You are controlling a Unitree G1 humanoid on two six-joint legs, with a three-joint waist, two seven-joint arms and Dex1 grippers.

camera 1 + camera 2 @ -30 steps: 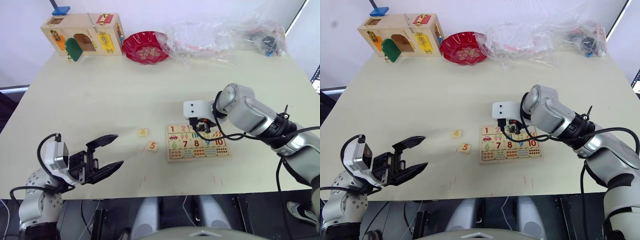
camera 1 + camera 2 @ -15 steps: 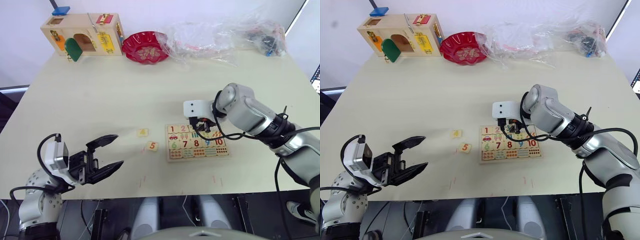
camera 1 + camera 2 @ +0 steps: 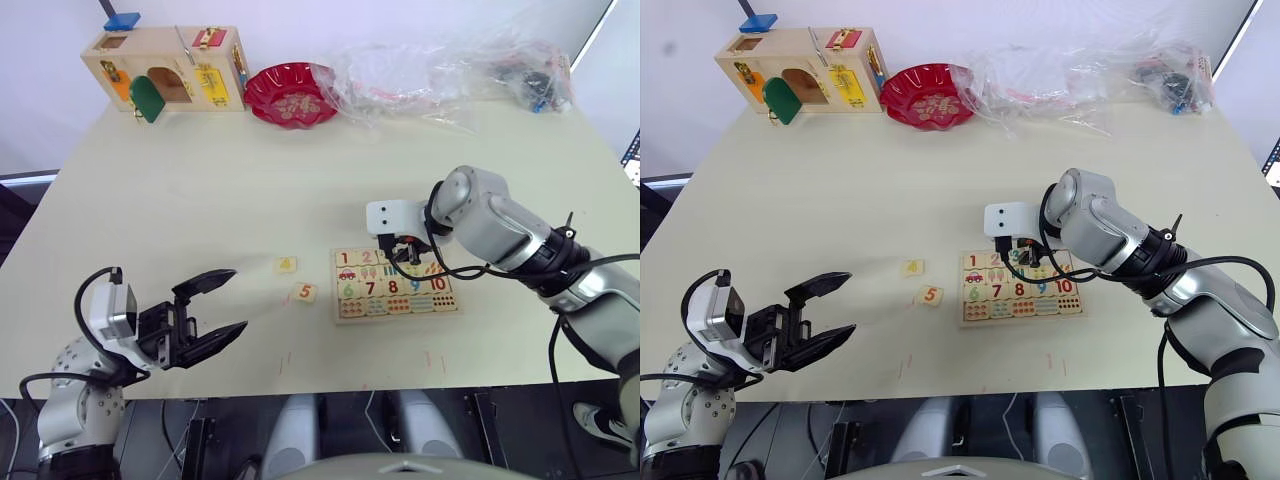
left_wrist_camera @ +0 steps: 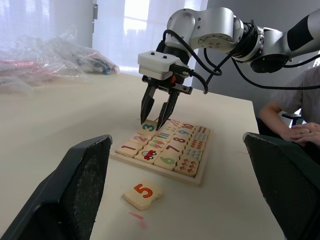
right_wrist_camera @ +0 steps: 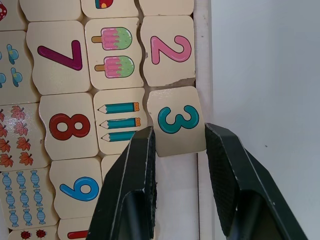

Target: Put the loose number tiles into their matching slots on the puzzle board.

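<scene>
Nothing has shifted — right gripper (image 5: 176, 165) jaws hold tile 3 (image 5: 176, 120); left gripper (image 3: 212, 312) jaws gape

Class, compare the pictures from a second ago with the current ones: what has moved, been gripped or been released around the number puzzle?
Nothing has visibly changed. The right gripper stays over the puzzle board, its jaws either side of the 3 tile in the top row. The left gripper still hangs open near the table's front edge. The 4 tile and 5 tile lie loose on the table as before.
</scene>
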